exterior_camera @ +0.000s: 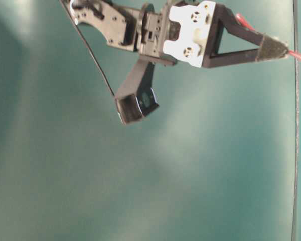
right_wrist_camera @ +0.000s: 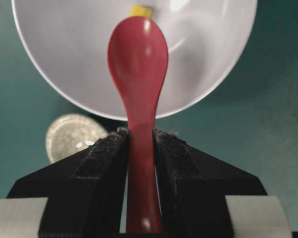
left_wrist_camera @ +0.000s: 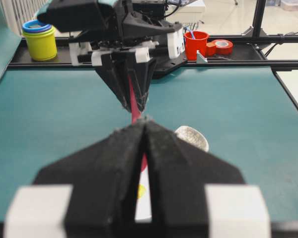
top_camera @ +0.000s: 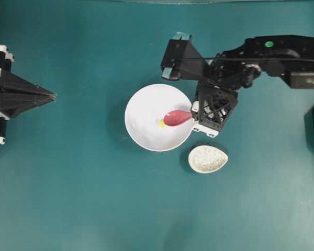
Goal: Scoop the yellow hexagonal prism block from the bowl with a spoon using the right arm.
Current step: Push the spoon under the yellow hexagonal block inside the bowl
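Note:
The white bowl (top_camera: 146, 104) stands mid-table. Inside it lies the tiny yellow hexagonal prism block (top_camera: 161, 124), just off the tip of the pink-red spoon (top_camera: 177, 118). My right gripper (top_camera: 193, 116) is at the bowl's right rim, shut on the spoon's handle. The scoop reaches over the bowl's inside. In the right wrist view the spoon (right_wrist_camera: 138, 59) runs from the jaws (right_wrist_camera: 140, 134) into the bowl (right_wrist_camera: 64, 49), and the block (right_wrist_camera: 140, 10) peeks out beyond the scoop's tip. At the far left edge my left gripper (top_camera: 53, 95) is shut and holds nothing.
A small speckled cream oval dish (top_camera: 208, 159) sits just below and to the right of the bowl, close under my right gripper. Beyond the table's far rail stand stacked yellow cups (left_wrist_camera: 39, 39), a red cup (left_wrist_camera: 196, 43) and tape rolls (left_wrist_camera: 221, 46).

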Available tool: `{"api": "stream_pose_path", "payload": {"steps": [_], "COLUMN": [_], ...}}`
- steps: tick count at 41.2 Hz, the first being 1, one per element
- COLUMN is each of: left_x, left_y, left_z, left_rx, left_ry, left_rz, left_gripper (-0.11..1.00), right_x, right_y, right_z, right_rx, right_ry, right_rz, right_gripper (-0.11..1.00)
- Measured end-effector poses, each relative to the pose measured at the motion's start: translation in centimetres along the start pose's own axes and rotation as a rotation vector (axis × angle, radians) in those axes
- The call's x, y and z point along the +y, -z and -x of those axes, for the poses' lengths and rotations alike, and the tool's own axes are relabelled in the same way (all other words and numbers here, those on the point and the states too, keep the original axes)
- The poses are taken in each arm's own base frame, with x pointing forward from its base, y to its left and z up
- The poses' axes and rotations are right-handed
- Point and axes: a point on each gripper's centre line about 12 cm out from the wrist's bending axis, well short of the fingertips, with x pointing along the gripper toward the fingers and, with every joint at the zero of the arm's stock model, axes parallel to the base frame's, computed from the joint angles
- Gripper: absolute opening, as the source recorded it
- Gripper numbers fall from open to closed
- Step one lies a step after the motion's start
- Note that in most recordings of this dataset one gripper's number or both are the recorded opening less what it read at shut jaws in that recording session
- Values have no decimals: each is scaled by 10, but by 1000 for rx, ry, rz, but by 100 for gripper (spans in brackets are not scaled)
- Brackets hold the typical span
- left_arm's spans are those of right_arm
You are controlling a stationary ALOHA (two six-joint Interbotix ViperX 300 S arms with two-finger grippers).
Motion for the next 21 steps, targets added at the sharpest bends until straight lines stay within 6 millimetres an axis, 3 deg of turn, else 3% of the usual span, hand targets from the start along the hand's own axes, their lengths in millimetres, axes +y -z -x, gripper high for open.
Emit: {"api": "stream_pose_path", "payload": {"steps": [21], "left_x": [0], "left_y": [0], "left_z": [0], "left_rx": [0], "left_ry": [0], "left_rz": [0], "left_gripper": [0], "right_x": [2], "right_y": [-13], "right_z": [-11], "right_rx": [170], "right_ry": [26], "right_rz": [16], "right_gripper": [23]}}
